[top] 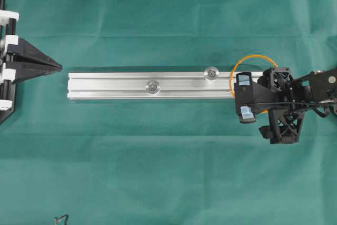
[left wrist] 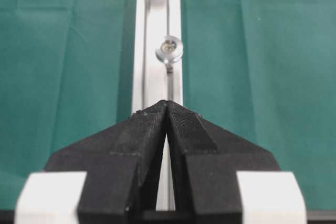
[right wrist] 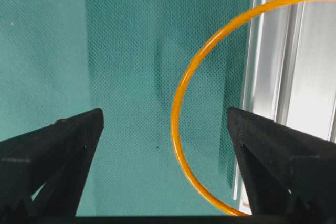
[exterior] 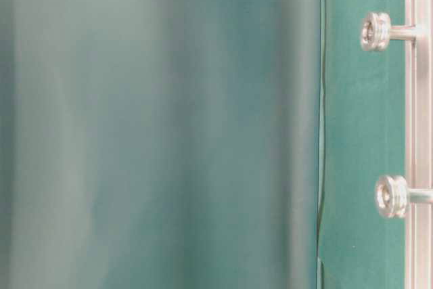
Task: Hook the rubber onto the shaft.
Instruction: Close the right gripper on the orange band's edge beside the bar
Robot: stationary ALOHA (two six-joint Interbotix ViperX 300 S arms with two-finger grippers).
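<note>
Your right gripper (top: 245, 96) reaches in from the right edge of the overhead view, its arm stretched toward the middle and the wrist tipped downward. Its two fingers (right wrist: 58, 150) stand wide apart, and nothing sits clamped between them. How high it rides you can't quite judge from these views. Your left gripper (left wrist: 168, 106) rests at the far left, fingers pressed together into a point, aimed level.

Light is even and fairly bright, falling from above. The silver rail (top: 152, 85) glares along its top and throws a thin shadow on its upper edge in the overhead view. In the table-level view, the area far to the left of the rail (exterior: 418, 140) is a blurred teal smear. Both wrist views are sharp.
</note>
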